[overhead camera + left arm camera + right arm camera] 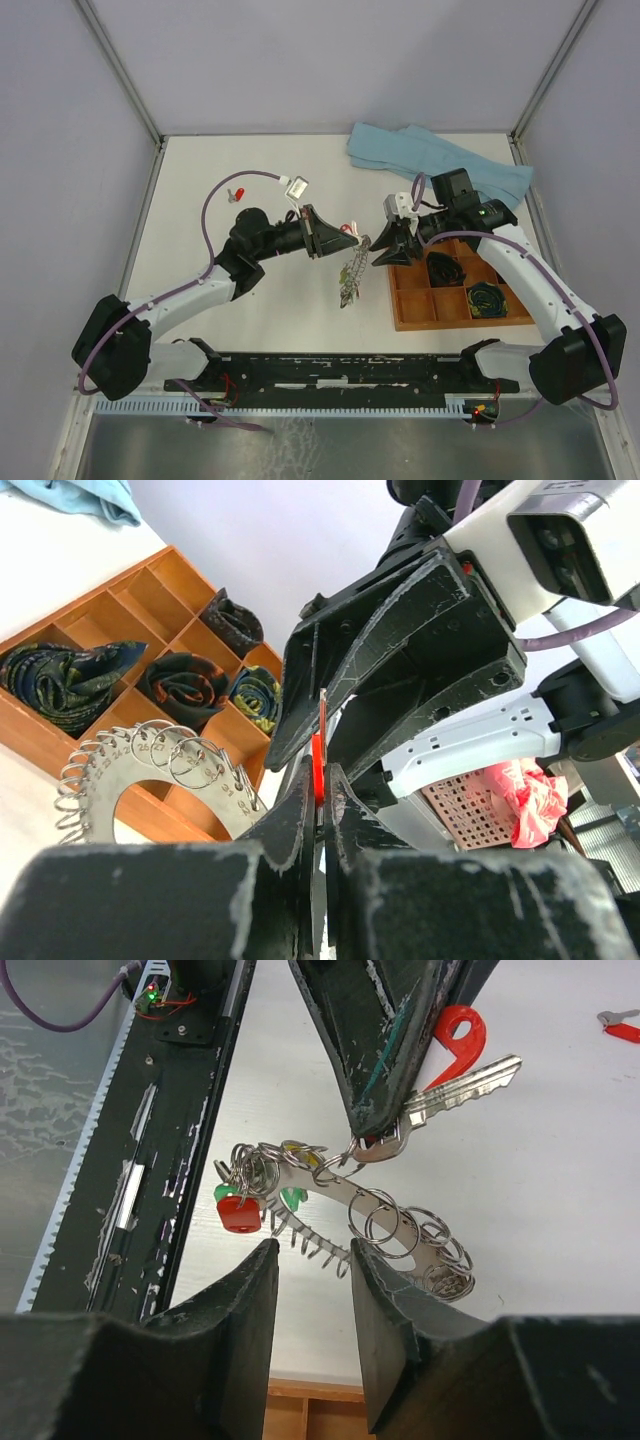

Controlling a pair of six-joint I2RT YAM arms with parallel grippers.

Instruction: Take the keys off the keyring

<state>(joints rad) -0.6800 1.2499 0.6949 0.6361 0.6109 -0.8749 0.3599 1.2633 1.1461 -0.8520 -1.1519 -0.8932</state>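
Keyring (345, 1192) — hung in the air above the white table (250, 300), red- and green-headed keys (238, 1212) bunched at one end — we record it hanging from a silver key (470, 1082) pinched by the left gripper (375, 1125), with the right gripper (312, 1255) spread just beside it.

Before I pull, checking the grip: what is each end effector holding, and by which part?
The left end effector pinches a key by its silver head; the keyring hangs from that key. The right end effector holds nothing.
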